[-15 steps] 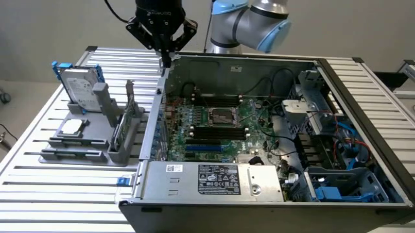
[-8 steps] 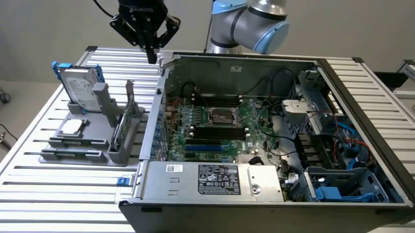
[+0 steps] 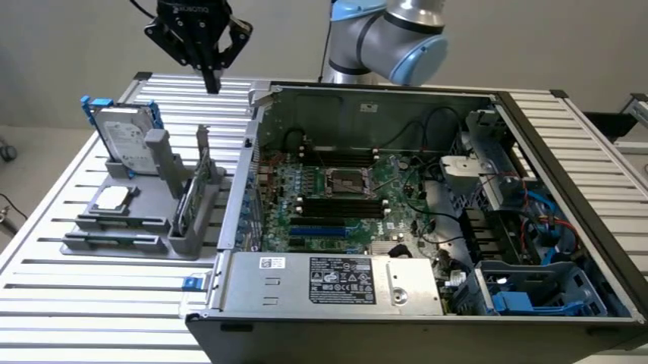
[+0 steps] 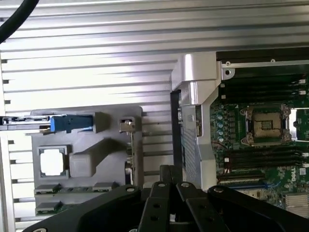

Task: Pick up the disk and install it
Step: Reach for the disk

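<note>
**Gripper clenched on nothing, disk standing in its holder**

In the exterior view we see the gripper (image 3: 209, 82) at about eleven o'clock, hanging above the slatted table (image 3: 61, 303). Its fingers are pressed together and point down, with nothing between them. The wrist view agrees: the fingers of the gripper (image 4: 170, 170) meet tip to tip and carry no part.

We find the disk (image 3: 127, 140) at about nine o'clock in the exterior view. It stands upright on its edge in the far slot of the grey holder (image 3: 152, 227), its white label facing us and its blue carrier showing at the top corners. The gripper is at about one o'clock from the disk, higher up and well apart from it. In the wrist view we see the disk (image 4: 72, 123) edge-on, marked by the blue of its carrier, in the grey holder (image 4: 96, 145).

A small square chip (image 3: 111, 199) lies flat in the holder, at about six o'clock from the disk. At three o'clock from the holder, just beside it, the open computer case (image 3: 375, 92) lies with its motherboard (image 3: 344, 197) exposed. The arm (image 3: 390, 38) rises at twelve o'clock behind the case.
</note>
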{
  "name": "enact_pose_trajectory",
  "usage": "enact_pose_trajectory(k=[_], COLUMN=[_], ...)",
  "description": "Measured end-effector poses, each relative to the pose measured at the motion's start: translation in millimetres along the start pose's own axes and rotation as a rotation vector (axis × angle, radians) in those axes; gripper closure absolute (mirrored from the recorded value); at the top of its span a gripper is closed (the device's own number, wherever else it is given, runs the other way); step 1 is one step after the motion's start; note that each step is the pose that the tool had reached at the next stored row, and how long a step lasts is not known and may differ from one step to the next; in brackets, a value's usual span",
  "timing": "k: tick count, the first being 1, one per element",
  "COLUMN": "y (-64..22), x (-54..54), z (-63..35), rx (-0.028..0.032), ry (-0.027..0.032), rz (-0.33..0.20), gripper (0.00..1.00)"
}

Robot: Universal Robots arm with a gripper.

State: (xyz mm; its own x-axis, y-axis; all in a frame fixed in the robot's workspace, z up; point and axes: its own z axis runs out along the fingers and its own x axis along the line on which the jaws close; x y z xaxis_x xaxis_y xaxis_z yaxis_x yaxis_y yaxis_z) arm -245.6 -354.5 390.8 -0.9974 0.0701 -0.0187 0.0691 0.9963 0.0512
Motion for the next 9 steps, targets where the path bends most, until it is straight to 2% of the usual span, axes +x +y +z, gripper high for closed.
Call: enact_pose_trajectory(k=[9], y=[14.6], x=[41.9], z=[1.4], rx=[0.0135], ry=[-0.0009], rz=[0.000], gripper=[0.89])
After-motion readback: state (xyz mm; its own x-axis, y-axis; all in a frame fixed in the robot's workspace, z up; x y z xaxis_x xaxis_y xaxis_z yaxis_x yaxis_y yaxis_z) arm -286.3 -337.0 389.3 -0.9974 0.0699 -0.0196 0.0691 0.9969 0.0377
